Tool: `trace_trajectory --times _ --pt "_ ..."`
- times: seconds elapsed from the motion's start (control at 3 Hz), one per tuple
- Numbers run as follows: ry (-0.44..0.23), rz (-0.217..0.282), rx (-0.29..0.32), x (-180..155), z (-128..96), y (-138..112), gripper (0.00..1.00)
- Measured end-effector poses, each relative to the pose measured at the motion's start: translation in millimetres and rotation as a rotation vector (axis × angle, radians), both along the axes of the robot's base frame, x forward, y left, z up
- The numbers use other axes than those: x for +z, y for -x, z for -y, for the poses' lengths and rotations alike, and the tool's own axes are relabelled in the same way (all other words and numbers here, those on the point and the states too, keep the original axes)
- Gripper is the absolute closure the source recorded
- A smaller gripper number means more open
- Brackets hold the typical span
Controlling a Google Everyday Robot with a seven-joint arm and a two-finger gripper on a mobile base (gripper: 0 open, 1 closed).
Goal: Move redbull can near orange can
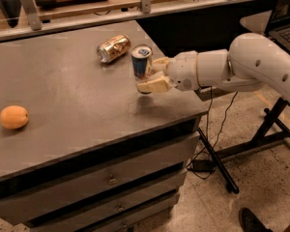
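The redbull can is slim, blue and silver, upright, held a little above the grey table top. My gripper reaches in from the right and is shut on the redbull can, its cream fingers on either side. The orange can is golden-copper and lies on its side on the table, just behind and left of the held can, a short gap apart.
A round orange fruit lies at the table's left. The table's right edge is under my arm, with drawers below. A rail runs behind the table. A black stand and cables are on the floor at right.
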State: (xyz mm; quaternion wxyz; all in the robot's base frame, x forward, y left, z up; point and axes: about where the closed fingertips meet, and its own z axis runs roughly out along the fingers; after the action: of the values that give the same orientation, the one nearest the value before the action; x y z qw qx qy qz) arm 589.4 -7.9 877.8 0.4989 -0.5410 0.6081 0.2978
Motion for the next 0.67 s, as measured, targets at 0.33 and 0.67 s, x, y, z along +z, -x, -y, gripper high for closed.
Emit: trace_trajectory --times 0.33,0.67 --pt "-0.029 0.084 -0.164 17 20 -37 1.0" --pt "-0.028 0.11 -0.287 21 33 -72 1.0"
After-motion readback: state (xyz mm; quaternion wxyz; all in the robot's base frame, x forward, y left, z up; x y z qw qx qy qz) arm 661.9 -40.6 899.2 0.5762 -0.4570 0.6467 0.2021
